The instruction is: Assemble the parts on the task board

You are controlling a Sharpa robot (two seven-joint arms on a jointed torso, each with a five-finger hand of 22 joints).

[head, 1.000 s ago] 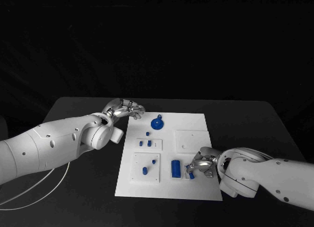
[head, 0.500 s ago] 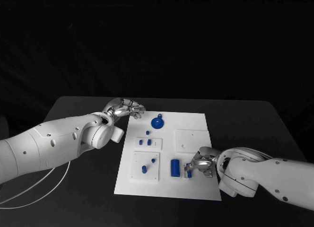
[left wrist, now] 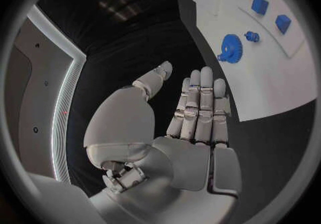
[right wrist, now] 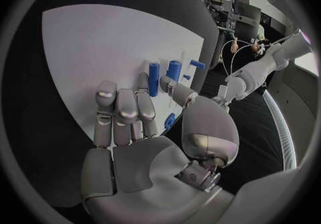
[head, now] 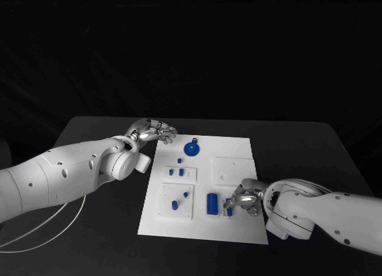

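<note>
A black surface (head: pixel 91 129) carries a white task board (head: pixel 232 146) lying lengthwise away from the robot, with small blue parts spread over it. The right hand (head: pixel 241 200) rests at the board's near right corner, its fingers curled with the thumb set apart, over a short blue peg (head: pixel 229 211); in the right wrist view a small blue piece (right wrist: pixel 170 121) sits just beside the thumb, but whether it is pinched or merely touched cannot be told. Immediately toward the board's middle from that hand stands a larger blue cylinder (head: pixel 213 203), its long axis running along the board's length, parallel to the peg. A raised white block (head: pixel 178 201) beyond it holds two more small blue pieces. The left hand (head: pixel 153 132) hovers off the board's far left corner, fingers straight, close together and holding nothing, well apart from the near parts. A blue gear (head: pixel 192 149) lies closest to it, at the far end. The right hand is clearly the nearer one for the peg and cylinder, and any next move there likely turns on shifting sideways toward the board's centre.
</note>
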